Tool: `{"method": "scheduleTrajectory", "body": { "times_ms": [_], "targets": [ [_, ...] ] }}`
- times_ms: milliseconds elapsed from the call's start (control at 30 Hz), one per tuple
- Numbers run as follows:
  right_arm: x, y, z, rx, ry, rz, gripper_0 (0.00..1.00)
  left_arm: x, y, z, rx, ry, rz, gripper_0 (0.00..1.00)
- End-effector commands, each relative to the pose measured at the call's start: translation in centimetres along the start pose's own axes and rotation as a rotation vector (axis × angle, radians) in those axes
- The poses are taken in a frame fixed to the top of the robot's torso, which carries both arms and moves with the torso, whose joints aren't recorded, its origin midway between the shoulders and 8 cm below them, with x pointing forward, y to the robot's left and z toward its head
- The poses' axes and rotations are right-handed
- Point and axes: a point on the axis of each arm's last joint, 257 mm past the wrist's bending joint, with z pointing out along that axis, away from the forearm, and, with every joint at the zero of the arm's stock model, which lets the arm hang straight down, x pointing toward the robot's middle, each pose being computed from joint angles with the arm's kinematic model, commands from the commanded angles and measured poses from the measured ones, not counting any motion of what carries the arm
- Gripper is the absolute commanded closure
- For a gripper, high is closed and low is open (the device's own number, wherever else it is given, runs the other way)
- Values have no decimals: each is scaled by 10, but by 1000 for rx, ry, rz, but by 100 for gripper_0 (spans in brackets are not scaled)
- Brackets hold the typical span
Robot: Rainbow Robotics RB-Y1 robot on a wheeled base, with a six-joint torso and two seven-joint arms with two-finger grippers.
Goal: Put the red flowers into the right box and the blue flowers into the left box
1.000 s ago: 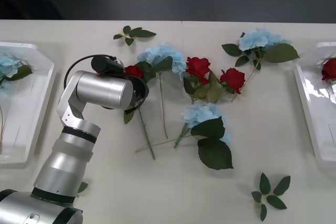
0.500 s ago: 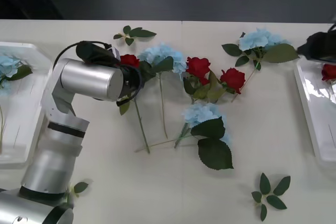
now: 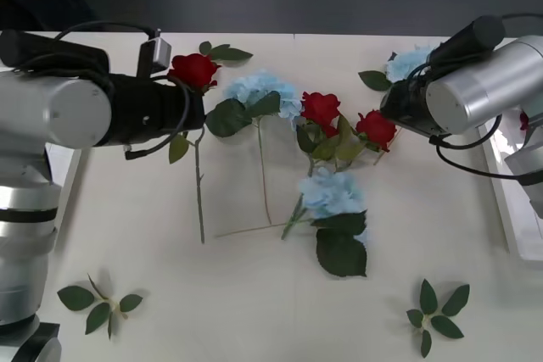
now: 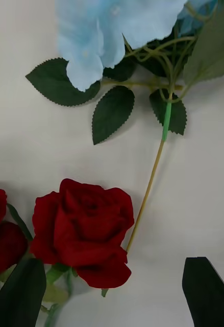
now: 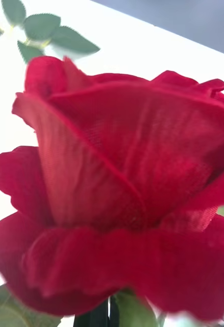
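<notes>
Red flowers: one rose [image 3: 194, 69] sits at upper left of centre in the front view, its bloom right at the tip of the left gripper [image 3: 180, 91], its stem hanging down toward the table [image 3: 254, 294] with a leaf at either side. In the left wrist view that bloom [image 5: 122, 194] takes up nearly the whole frame, and the dark fingers meet beneath it with only a thin slit between them, closed on the stem. Two more roses lie at centre: one [image 3: 320, 109] beside a blue flower head, another [image 3: 376, 128] to its right, just under the right gripper [image 3: 392, 112]. The right wrist view shows this rose [image 4: 83, 230] directly ahead of the two dark fingers [image 4: 208, 291], which stand wide apart at the lower corners and grasp nothing. A fourth red bloom [image 3: 524, 120] peeks out at the right edge, behind the right arm, over the right box [image 3: 509, 209]. Blue flowers: one [image 3: 259, 89] at upper centre, one [image 3: 331, 192] at centre with big dark leaves below it, one [image 3: 409, 63] at upper right, partly hidden by the right arm. Left box [image 3: 64, 171]: a sliver shows at left, behind the left arm. Loose leaf sprigs lie at top centre [image 3: 216, 52], lower left [image 3: 97, 307] and lower right [image 3: 437, 311].
</notes>
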Motion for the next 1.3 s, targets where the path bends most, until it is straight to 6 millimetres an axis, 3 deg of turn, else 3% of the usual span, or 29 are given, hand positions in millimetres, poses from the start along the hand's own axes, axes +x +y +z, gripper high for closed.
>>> {"method": "scheduleTrajectory", "body": {
  "times_ms": [33,400,733,900,1300],
  "targets": [
    [-25,5,-2,27,-53,65,21,-6,-7,-28,129,-47,102,100],
    [-57,-22,14,127,-123,134,21,-5,-49,-64,403,-138,337,100],
    [-52,-38,38,127,-83,189,21,12,-88,-96,613,-276,642,100],
    [-57,-40,44,97,-87,203,21,26,-113,-101,700,-305,755,100],
    [-60,-44,47,83,-89,208,21,37,-148,-134,981,-392,754,100]
  ]
}}
